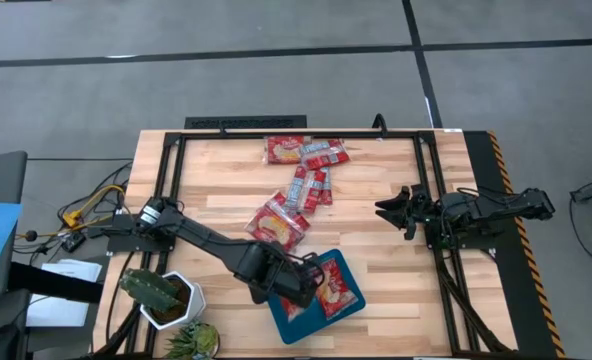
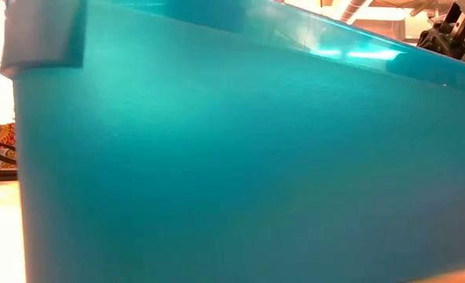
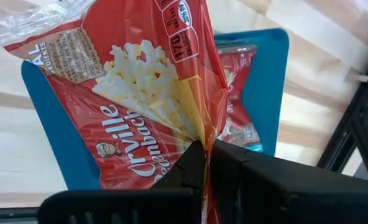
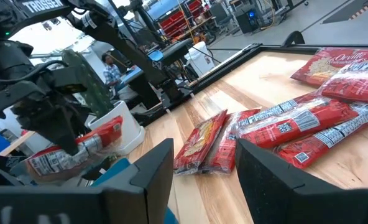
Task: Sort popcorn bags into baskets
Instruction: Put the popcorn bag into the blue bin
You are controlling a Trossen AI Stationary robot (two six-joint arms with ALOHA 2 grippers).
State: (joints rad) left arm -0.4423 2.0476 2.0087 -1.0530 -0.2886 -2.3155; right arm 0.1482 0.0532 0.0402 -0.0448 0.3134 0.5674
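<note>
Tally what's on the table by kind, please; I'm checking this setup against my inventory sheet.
Popcorn bags: about 10 (some overlap, so the count is not exact)
Teal tray: 1
Cactus in white pot: 1
Spiky green plant: 1
Total: about 13

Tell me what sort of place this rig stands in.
Probably a robotics lab or workshop: a wooden table on a bare concrete floor, loose cables beside it, and shelving racks and equipment in the room behind.
</note>
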